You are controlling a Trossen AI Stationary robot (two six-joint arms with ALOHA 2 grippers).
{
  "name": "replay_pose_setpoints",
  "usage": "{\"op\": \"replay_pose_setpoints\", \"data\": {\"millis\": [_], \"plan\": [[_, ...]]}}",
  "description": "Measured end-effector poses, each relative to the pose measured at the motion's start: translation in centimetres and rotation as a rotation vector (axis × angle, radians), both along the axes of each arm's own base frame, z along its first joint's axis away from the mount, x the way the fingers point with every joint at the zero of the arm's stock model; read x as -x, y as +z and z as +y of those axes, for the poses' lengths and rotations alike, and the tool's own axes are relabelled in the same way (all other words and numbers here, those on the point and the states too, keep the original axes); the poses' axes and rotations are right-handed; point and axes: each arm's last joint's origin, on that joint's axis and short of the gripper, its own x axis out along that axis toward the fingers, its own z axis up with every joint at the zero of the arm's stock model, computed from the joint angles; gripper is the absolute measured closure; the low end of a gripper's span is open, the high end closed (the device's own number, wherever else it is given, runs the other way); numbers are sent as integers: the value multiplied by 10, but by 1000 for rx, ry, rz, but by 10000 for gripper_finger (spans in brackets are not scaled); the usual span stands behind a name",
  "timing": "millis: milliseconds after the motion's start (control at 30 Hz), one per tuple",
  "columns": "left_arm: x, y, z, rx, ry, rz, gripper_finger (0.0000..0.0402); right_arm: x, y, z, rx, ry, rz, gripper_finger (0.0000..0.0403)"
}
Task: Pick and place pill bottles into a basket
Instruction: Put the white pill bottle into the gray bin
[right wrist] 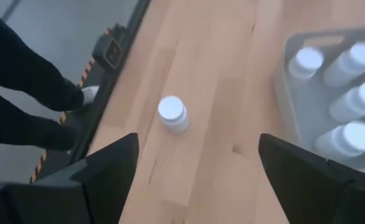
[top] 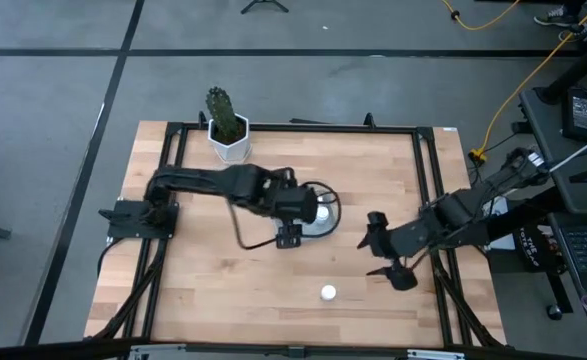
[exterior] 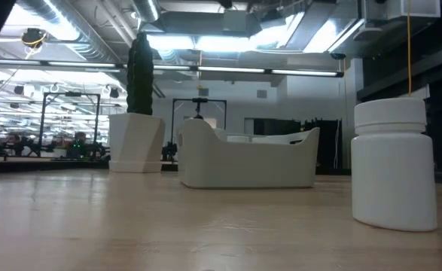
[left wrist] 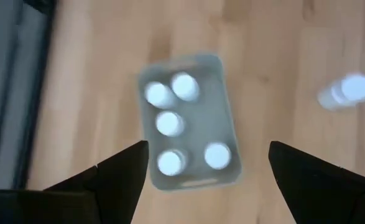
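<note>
The pale blue-grey basket (left wrist: 188, 121) sits near the table's middle and holds several white pill bottles standing upright. It also shows in the high view (top: 323, 218), the low view (exterior: 248, 159) and the right wrist view (right wrist: 331, 87). One white pill bottle (top: 328, 293) stands alone on its base near the table's front edge, and it also shows in the other views (right wrist: 171, 113) (exterior: 394, 164) (left wrist: 347, 92). My left gripper (top: 289, 238) (left wrist: 208, 152) hangs open and empty above the basket. My right gripper (top: 385, 250) (right wrist: 198, 142) is open and empty, to the right of the lone bottle.
A white hexagonal pot with a cactus (top: 227, 130) (exterior: 136, 139) stands at the table's far edge. Black frame rails (top: 428, 190) run along the table's sides. Bare wood lies around the lone bottle.
</note>
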Motion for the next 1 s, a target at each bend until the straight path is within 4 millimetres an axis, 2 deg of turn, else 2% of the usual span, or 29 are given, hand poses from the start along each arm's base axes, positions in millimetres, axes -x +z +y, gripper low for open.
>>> {"op": "replay_pose_setpoints", "data": {"millis": [233, 533, 667, 833, 1000], "plan": [[30, 20, -22, -78, 100, -81, 78, -33, -21, 13, -28, -58, 134, 70], [45, 20, -45, -124, 56, -51, 78, -92, -47, 23, -141, -185, 312, 25], [46, 17, -53, -131, 33, -37, 77, -112, -59, 32, -167, -259, 368, 21], [51, 18, -66, -132, -4, -42, 77, -126, -84, 42, -209, -400, 469, 24], [56, 18, -77, -139, -51, -40, 77, -126, -108, 51, -213, -534, 582, 25]]}}
